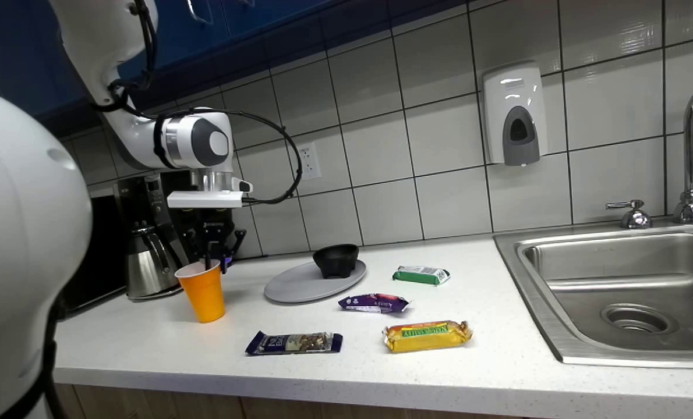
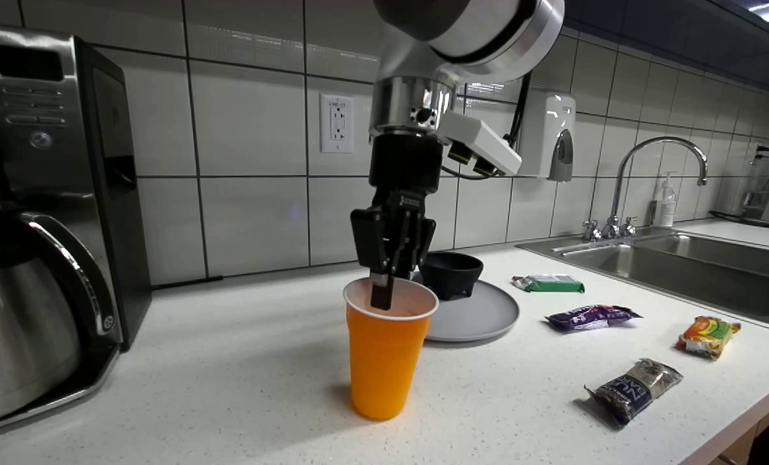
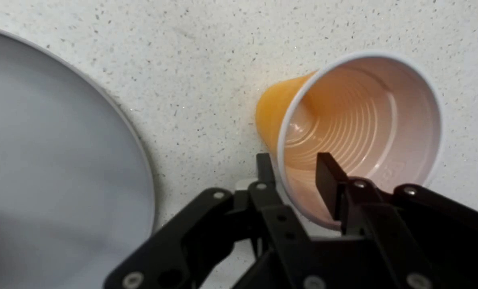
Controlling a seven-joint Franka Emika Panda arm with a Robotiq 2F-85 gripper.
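An orange cup with a pale inside stands on the white counter in both exterior views. In the wrist view the cup shows its open mouth. My black gripper points down at the cup's rim with its fingers apart. One finger is inside the cup and the other is outside, on the side toward the plate. The rim passes between them with a gap to the inner finger; whether the outer finger touches the wall I cannot tell. The gripper also shows in both exterior views.
A grey plate bearing a black bowl lies beside the cup. Green, purple, yellow and dark blue snack packs lie on the counter. A coffee maker and a sink flank them.
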